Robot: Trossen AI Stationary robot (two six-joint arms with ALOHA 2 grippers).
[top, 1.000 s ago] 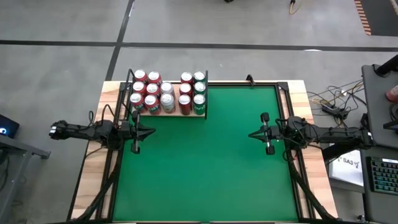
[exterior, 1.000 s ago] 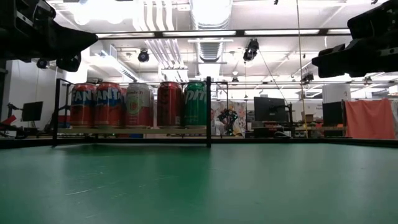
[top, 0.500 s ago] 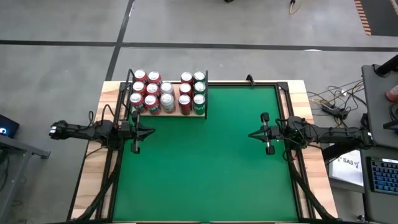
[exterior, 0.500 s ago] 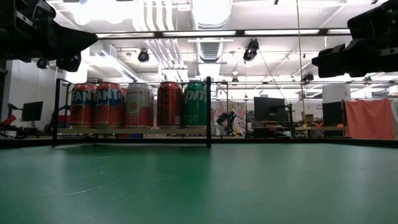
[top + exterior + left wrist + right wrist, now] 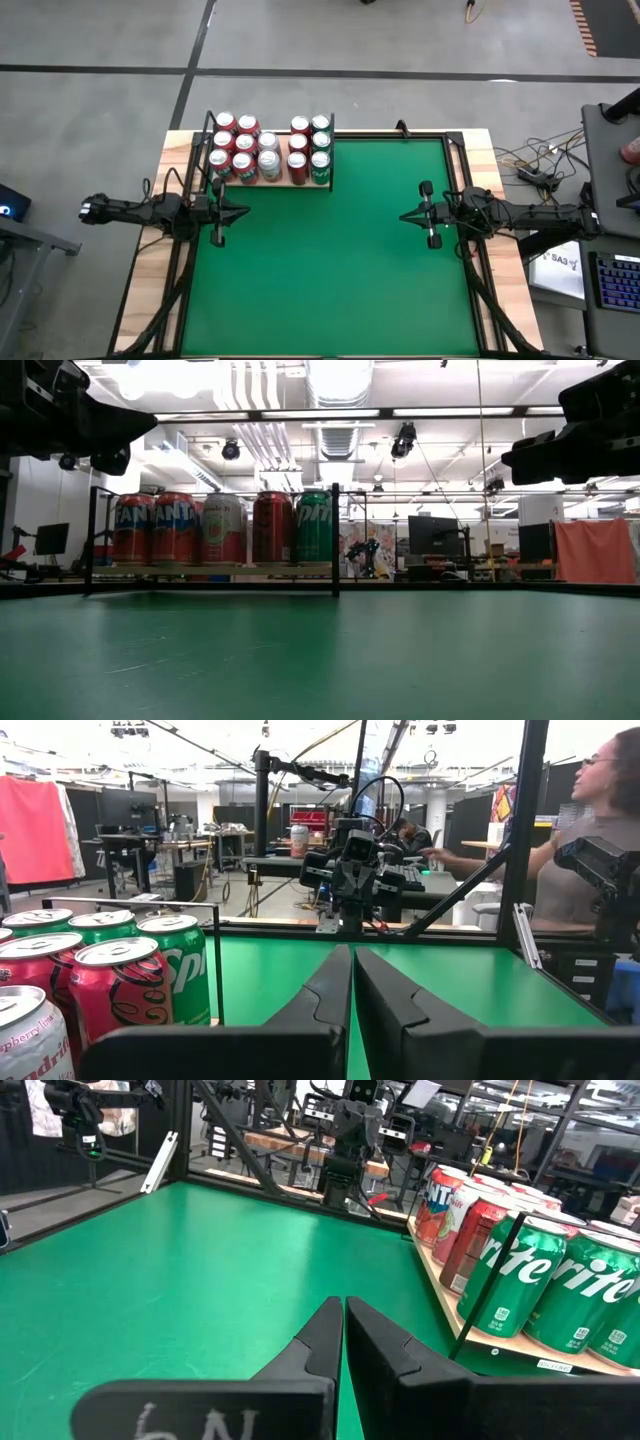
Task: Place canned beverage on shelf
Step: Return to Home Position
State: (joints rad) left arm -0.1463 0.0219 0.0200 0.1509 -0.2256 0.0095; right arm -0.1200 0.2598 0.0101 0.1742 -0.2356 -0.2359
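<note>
Fingers (image 5: 322, 998) of the left gripper (image 5: 243, 212) are pressed together with nothing between them; those of the right gripper (image 5: 404, 216) are likewise closed on nothing. Cans (image 5: 297, 160) — red, green and pale ones — are stood upright in tight rows on the shelf (image 5: 210, 569). It is set just off to one side of the left fingertips and well apart from the right ones, across the green felt (image 5: 330, 280). No can is seen loose on the felt or near either pair of fingertips.

Rows are lined up, touching or nearly so. That packing is judged deliberate, so that the board takes its full load inside the black rods (image 5: 335, 540).

Both grippers are held above the felt at the table's sides, fingertips pointed at each other — judged a rest pose, kept clear of the shelf so that nothing is knocked. Stocking is judged not yet complete.

Beyond the table, past the left fingertips, a person (image 5: 585, 840) is seen at a desk.
</note>
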